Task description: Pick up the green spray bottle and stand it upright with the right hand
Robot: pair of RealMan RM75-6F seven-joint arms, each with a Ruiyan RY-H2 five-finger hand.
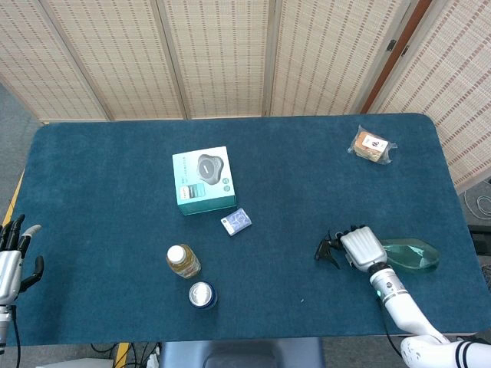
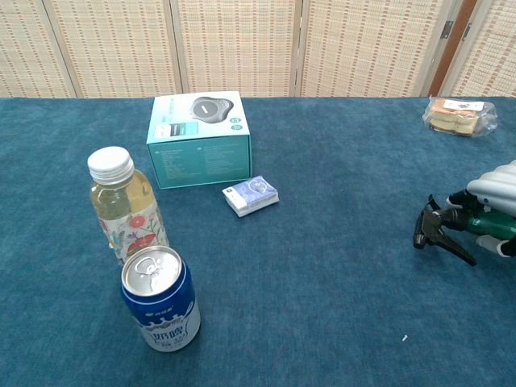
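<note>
Lying on its side near the table's right edge, the green spray bottle (image 1: 410,254) points its black trigger head (image 2: 439,228) toward the table's middle, while the right hand (image 1: 362,248) wraps its fingers around the bottle's neck. The left hand (image 1: 9,264) hangs off the table's left edge, fingers apart and holding nothing. A wrapped snack (image 1: 372,146) sits in the far right corner.

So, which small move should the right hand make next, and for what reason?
Probably tilt the wrist to swing the nozzle end up. The right hand grips the neck of the green spray bottle, which lies nearly level with its black trigger head just above the table.
</note>
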